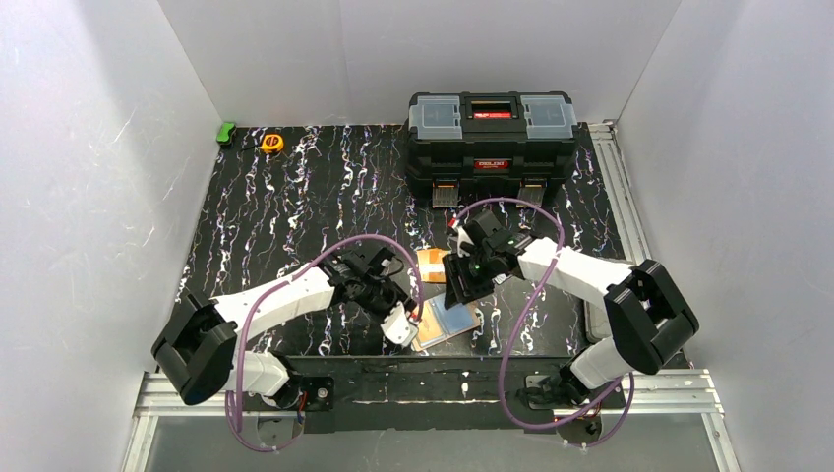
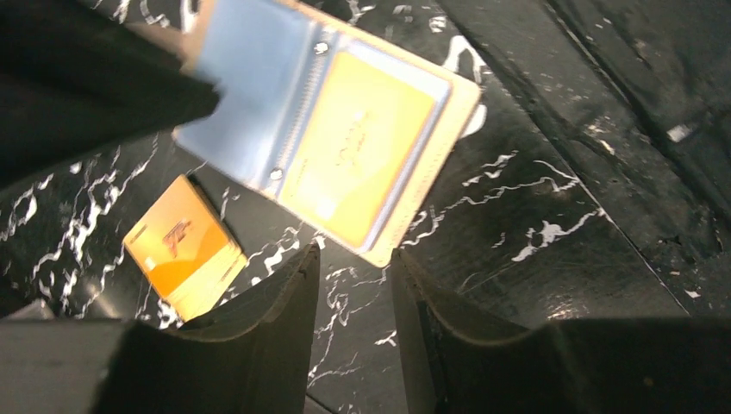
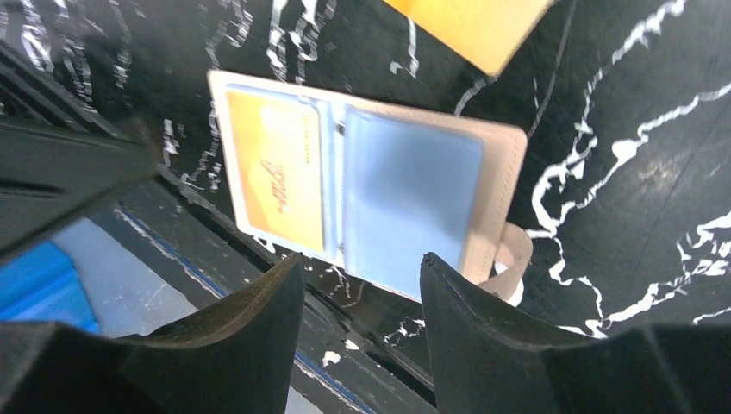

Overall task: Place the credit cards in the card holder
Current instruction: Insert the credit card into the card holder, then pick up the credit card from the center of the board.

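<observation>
Lying open, cream card holder (image 3: 496, 185) shows an orange card (image 3: 276, 172) inside.

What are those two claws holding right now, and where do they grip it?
Nothing. The left tool and the right tool are both open, with only the table and the card holder's edge showing between their jaws.

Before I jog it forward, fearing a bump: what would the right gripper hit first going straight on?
The right gripper would probably meet the open card holder, blue side, first; depth unclear.
</observation>
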